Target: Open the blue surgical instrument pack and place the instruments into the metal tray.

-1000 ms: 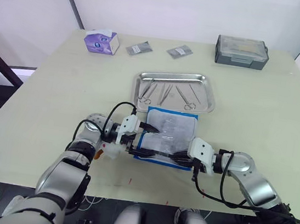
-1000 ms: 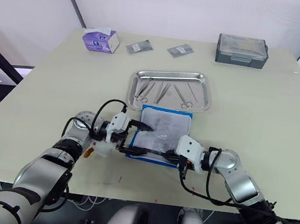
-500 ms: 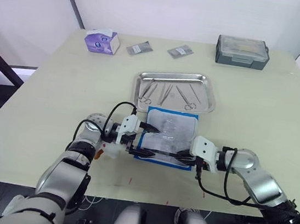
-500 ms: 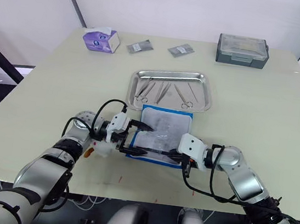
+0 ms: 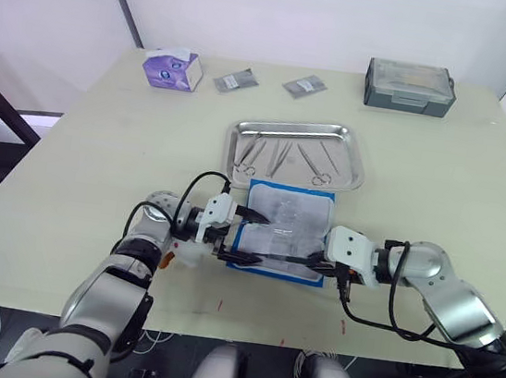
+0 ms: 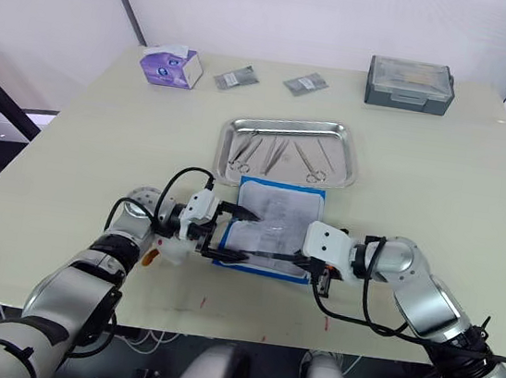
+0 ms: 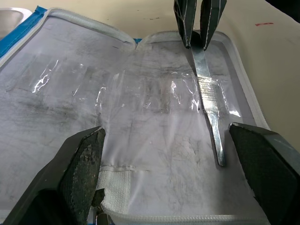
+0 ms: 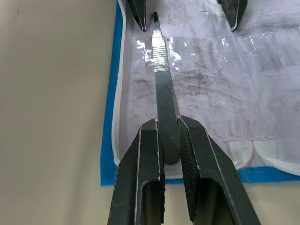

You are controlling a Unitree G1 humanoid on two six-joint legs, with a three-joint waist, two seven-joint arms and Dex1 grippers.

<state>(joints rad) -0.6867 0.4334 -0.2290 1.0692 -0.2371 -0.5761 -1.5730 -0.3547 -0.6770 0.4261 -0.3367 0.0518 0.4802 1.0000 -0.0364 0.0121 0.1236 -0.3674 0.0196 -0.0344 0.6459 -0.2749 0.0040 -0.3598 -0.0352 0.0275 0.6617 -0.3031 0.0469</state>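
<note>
We see the blue surgical instrument pack (image 5: pixel 283 232) lying open on the table (image 5: pixel 101 141), its pale grey clear-pocket lining facing up, just in front of the metal tray (image 5: pixel 297 154); the tray already holds several thin silver instruments (image 5: pixel 259 154), ring-handled ones among them, and the pack's far edge sits very near the tray's front rim, though we cannot tell whether they touch; the right gripper (image 8: pixel 166 154) has its fingers closed down on the end of a flat silver tool (image 8: pixel 160 79), a slim blade-like handle that stretches across the lining toward the left gripper (image 7: pixel 164 187); the tool's tip lies on the clear plastic near the pack's near edge; the left gripper's fingers (image 7: pixel 82 164) are spread wide over the pack's left side and hold nothing; at the back of the table we see a purple tissue box (image 5: pixel 171 69), two small grey foil packets (image 5: pixel 235 80) and a dark grey plastic box (image 5: pixel 408 86), all well apart from the pack.
</note>
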